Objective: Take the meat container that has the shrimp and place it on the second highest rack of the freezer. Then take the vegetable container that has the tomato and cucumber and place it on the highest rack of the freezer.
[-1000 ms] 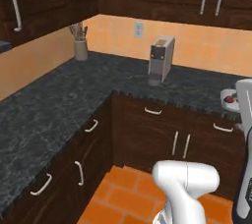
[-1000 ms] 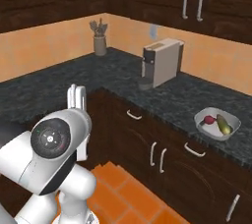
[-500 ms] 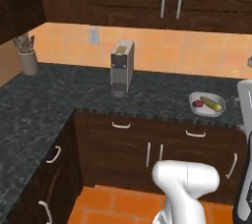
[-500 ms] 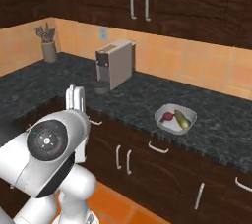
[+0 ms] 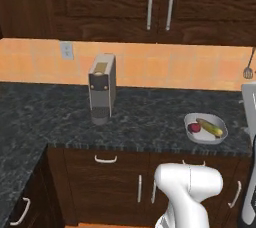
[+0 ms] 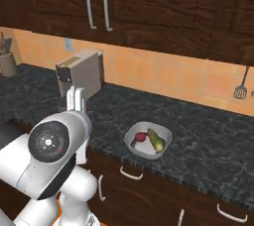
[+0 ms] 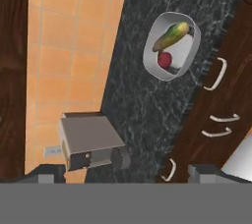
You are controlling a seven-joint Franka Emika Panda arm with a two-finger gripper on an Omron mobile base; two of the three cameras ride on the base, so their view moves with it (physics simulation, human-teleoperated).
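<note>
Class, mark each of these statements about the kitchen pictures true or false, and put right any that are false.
1. The tomato and cucumber lie together in a grey container. True.
2. That container sits on the floor. False: it rests on the dark counter.
3. A coffee machine stands on the counter, apart from the container. True.
4. The gripper is shut on the container. False: its fingertips stand apart, holding nothing.
5. The cupboard doors above the counter hang open. False: they are closed.

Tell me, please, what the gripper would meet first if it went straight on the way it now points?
Probably the dark counter, between the coffee machine and the vegetable container holding the tomato and cucumber. The gripper aims at bare stone, though depth is unclear.
</note>
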